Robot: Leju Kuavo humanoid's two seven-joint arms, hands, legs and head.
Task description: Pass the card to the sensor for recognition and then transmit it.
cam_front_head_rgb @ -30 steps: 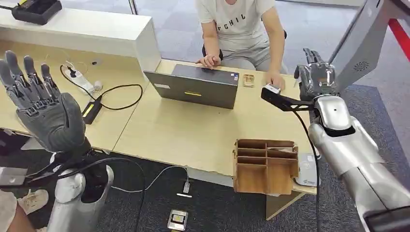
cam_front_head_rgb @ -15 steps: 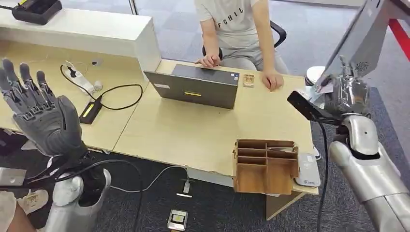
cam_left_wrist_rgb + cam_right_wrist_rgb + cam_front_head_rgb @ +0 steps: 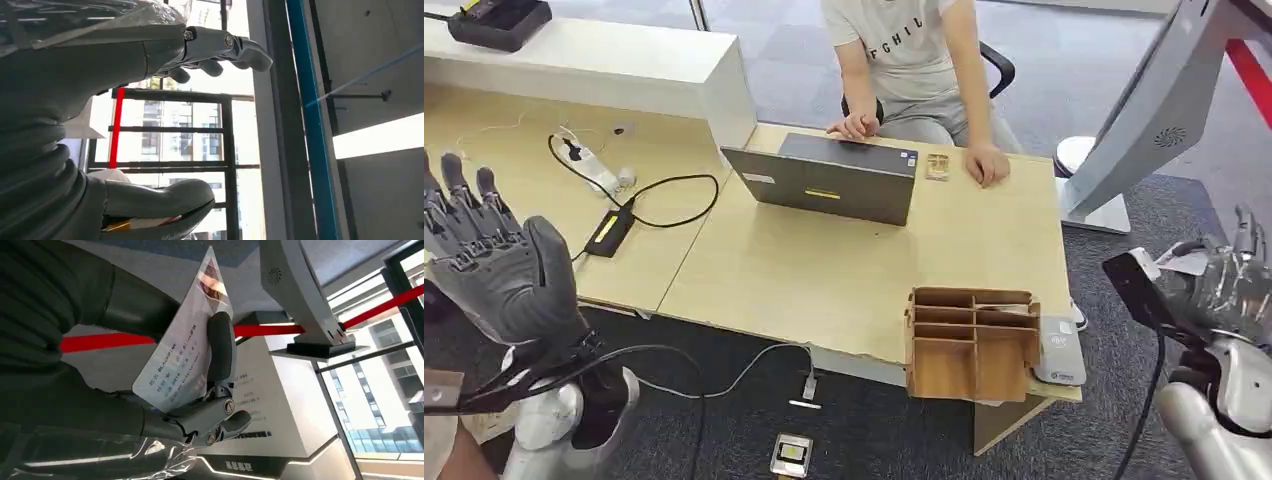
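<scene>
Right hand [image 3: 1224,285] off worktop's [image 3: 844,270] right edge, fingers [image 3: 220,347] gripping card [image 3: 177,357]. Left hand [image 3: 494,265] raised, fingers spread, holding nothing. Sensor [image 3: 1060,350] at worktop's near right corner.

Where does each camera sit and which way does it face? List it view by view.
Head view: high on the body, facing forward and down at the desk; left hand raised, right hand beside the desk.
Left wrist view: behind the left hand, facing windows.
Right wrist view: behind the right hand, facing the card it holds and the grey stand.
Shared: head and right wrist views both show the grey stand.
</scene>
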